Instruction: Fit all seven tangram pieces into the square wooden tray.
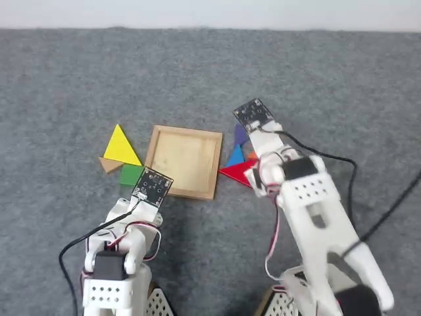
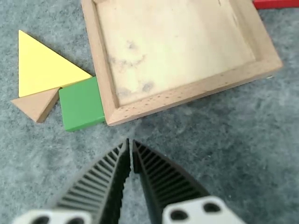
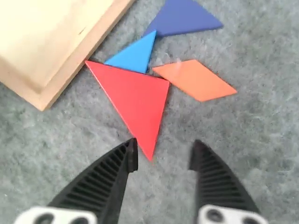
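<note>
At red triangle (image 3: 135, 100) tip, right jaws spread, empty.

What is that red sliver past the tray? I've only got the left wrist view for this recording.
Observer: It's a large red triangle, one corner close against the tray.
Operator: Anything else with it?
Observer: A light blue triangle, a dark blue triangle and an orange parallelogram lie beside it on the carpet.
Operator: Is the right pincer holding anything?
Observer: No, the right pincer is open and empty, just by the red triangle's sharp corner.
</note>
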You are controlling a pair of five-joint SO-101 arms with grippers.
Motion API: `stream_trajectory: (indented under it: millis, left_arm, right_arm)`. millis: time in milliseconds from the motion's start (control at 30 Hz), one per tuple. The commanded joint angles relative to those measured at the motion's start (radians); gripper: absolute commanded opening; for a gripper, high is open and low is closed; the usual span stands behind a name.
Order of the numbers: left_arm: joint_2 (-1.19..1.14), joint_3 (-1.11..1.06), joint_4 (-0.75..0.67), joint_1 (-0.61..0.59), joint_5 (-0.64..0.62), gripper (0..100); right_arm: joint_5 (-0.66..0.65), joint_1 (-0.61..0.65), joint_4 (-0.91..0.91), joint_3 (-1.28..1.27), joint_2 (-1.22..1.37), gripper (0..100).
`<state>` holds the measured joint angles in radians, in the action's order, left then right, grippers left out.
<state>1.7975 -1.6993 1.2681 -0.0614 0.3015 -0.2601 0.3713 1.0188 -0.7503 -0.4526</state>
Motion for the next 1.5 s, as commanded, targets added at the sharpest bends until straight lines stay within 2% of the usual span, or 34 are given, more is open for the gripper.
stream_trajectory:
  millis: [0,367,533,667,800,1000,1067,1167,1200,1300,1367,1467]
  left_arm:
    - [0.02,0.016,0.003,-0.002,0.002,1]
    - [0.02,0.016,0.003,-0.002,0.002,1]
    - [0.02,0.016,0.003,-0.002,0.002,1]
    - [0.02,0.016,0.003,-0.002,0.002,1]
    - [0.02,0.016,0.003,0.008,0.002,1]
    - [0.021,0.016,-0.02,0.006,0.008,1]
    - [0.021,0.033,-0.084,-0.015,0.068,1]
    - [0.021,0.09,-0.166,-0.144,0.229,1]
    - [0.021,0.114,-0.209,-0.173,0.245,1]
    - [0.015,0.203,-0.315,-0.264,0.17,1]
    - [0.012,0.278,-0.315,-0.293,0.104,2]
    - [-0.041,0.386,-0.272,-0.279,0.077,2]
  right_arm:
    - [0.012,0.054,0.013,0.123,0.081,22.5]
    - [0.018,0.228,0.005,0.298,0.317,22.7]
    - [0.189,0.262,-0.03,0.324,0.371,22.4]
    - [0.212,0.209,0.019,0.302,0.349,22.4]
    - [0.215,0.191,-0.056,0.196,0.289,22.4]
    - [0.325,0.082,-0.107,0.066,0.104,20.5]
    - [0.344,0.025,-0.111,0.021,0.021,15.6]
    - [0.364,-0.045,-0.111,-0.043,-0.087,6.1]
    - [0.362,-0.064,-0.12,-0.063,-0.116,4.3]
    - [0.362,-0.117,-0.176,-0.132,-0.197,4.3]
    - [0.361,-0.139,-0.222,-0.167,-0.231,4.1]
    - [0.361,-0.143,-0.252,-0.209,-0.277,4.1]
